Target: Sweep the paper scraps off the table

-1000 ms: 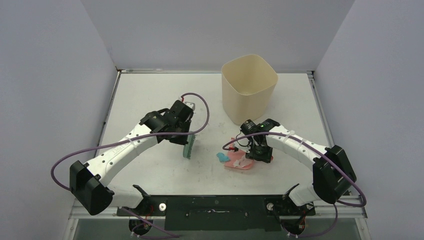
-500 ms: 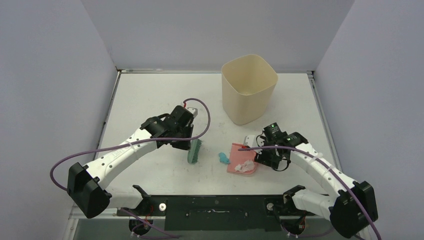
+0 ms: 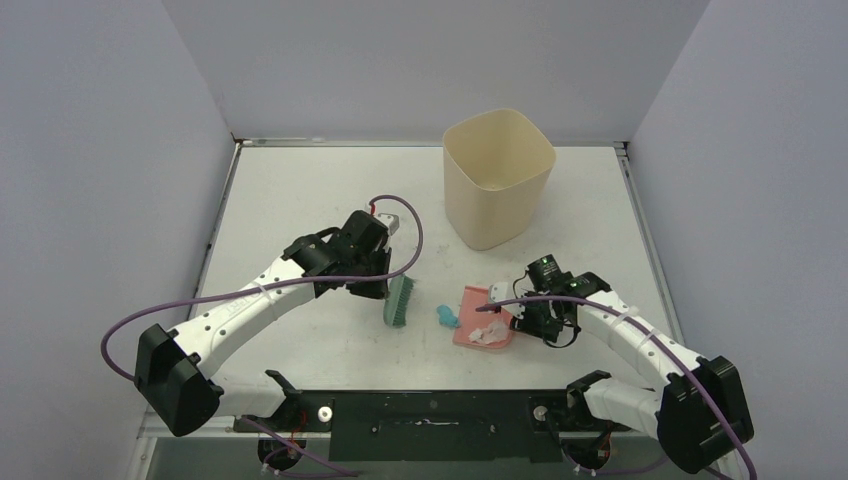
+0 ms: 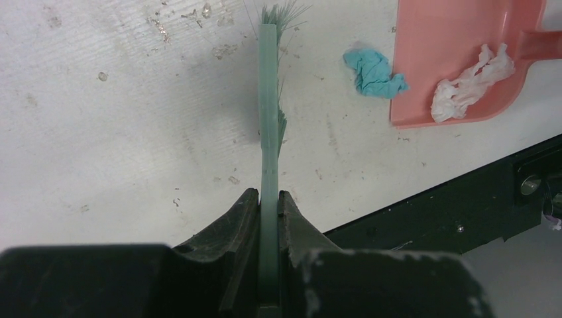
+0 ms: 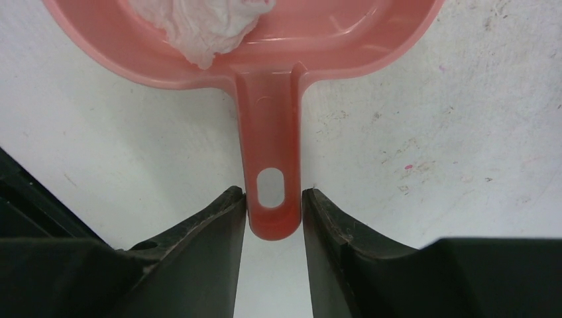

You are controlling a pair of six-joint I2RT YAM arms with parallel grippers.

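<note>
Left gripper (image 4: 268, 199) clamps brush (image 4: 268, 119); near the dustpan, feather-light teal scrap (image 4: 375, 71) wants sweeping; right gripper (image 5: 274, 199) seemingly pinches dustpan (image 5: 272, 132).

The dustpan (image 5: 344, 40) gleams: smooth, glossy pink plastic with soft highlights along its rim. The white scrap (image 5: 205, 26) in it is wrinkled, tissue-thin paper, and the teal scrap (image 4: 374, 71) is crumpled and matt. The brush (image 4: 268, 119) is dull green plastic with fine, frayed bristles. The white surface (image 4: 132, 132) looks matt, gritty and scuffed grey. The bin (image 3: 497, 190) is smooth beige plastic with a low sheen.
</note>
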